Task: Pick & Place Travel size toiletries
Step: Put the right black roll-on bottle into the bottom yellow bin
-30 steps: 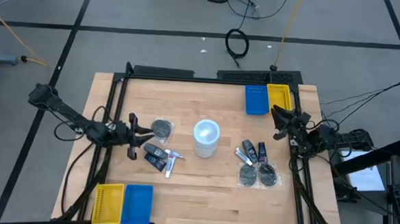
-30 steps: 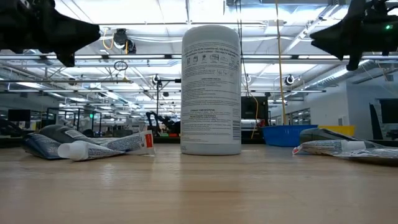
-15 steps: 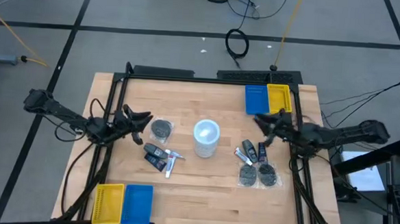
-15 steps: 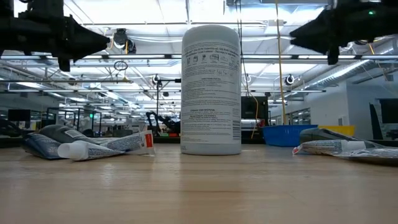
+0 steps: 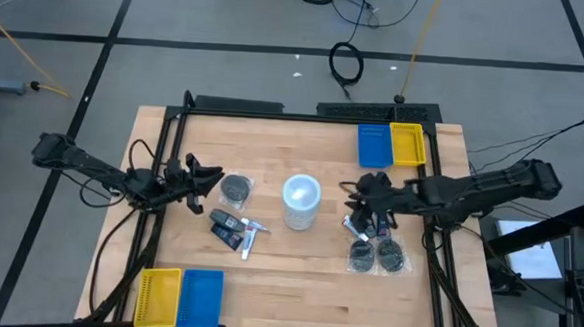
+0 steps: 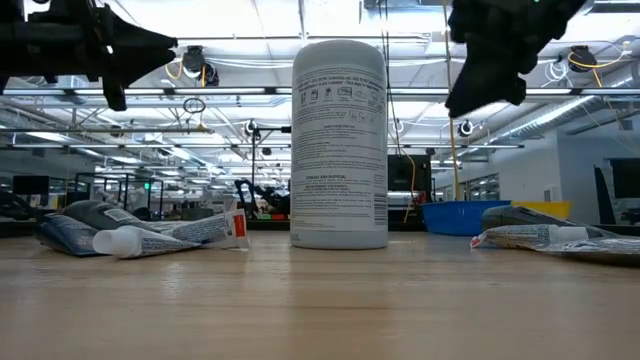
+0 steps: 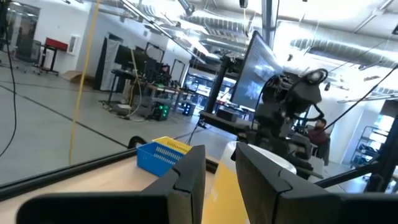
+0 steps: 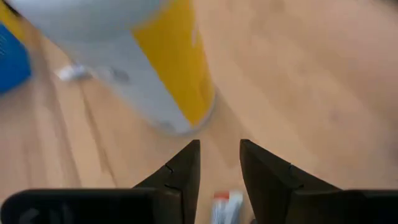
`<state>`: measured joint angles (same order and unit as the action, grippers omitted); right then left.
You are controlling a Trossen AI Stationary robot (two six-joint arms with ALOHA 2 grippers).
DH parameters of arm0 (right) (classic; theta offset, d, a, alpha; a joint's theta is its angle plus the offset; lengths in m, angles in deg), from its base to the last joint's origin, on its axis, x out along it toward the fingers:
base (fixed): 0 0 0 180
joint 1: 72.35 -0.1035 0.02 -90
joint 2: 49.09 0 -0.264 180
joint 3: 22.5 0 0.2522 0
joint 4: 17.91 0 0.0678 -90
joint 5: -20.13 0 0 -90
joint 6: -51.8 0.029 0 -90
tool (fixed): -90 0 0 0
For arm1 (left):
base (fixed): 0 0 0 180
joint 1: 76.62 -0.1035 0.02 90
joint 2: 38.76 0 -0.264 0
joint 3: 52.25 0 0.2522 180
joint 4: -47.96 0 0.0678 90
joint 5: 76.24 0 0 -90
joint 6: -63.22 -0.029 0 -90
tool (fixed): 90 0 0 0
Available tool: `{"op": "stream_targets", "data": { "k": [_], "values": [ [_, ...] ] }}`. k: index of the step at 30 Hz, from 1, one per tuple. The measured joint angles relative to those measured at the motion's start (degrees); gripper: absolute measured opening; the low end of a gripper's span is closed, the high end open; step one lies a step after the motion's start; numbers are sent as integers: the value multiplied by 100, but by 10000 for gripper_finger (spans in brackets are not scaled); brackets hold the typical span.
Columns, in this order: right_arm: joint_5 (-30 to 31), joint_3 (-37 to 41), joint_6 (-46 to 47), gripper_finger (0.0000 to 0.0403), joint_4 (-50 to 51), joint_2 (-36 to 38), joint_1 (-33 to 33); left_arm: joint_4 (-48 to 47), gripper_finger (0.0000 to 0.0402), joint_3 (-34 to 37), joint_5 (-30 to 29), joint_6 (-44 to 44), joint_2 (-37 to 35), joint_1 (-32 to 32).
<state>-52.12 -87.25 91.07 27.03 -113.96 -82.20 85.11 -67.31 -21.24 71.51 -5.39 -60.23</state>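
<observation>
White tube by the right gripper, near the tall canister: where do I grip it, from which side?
Probably mid-body, from straight above: the white tube lies flat on the table, so the open right gripper can only span its narrow width. Mind the dark bottle close beside it. The left gripper waits beyond the canister.

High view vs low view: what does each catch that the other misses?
Only the high view shows the blue and yellow trays near the front edge, the dark discs and the right gripper above the right-hand toiletries. Only the low view shows the printed label on the white cylinder and the room behind. Both show the cylinder, the left tubes and the left gripper held off the table.
</observation>
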Motion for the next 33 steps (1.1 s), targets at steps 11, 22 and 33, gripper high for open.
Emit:
{"op": "stream_targets", "data": {
  "k": [11,22,33],
  "values": [
    [-1204,-1423,952,75,2092,-1341,0,-30,88,-216,440,-234,0,2],
    [-1348,-1529,1172,92,2814,-1681,126,-66,88,-216,509,-217,0,13],
    [-1318,-1188,1062,202,2655,-1681,125,-63,88,-216,514,-216,0,9]
  ]
}}
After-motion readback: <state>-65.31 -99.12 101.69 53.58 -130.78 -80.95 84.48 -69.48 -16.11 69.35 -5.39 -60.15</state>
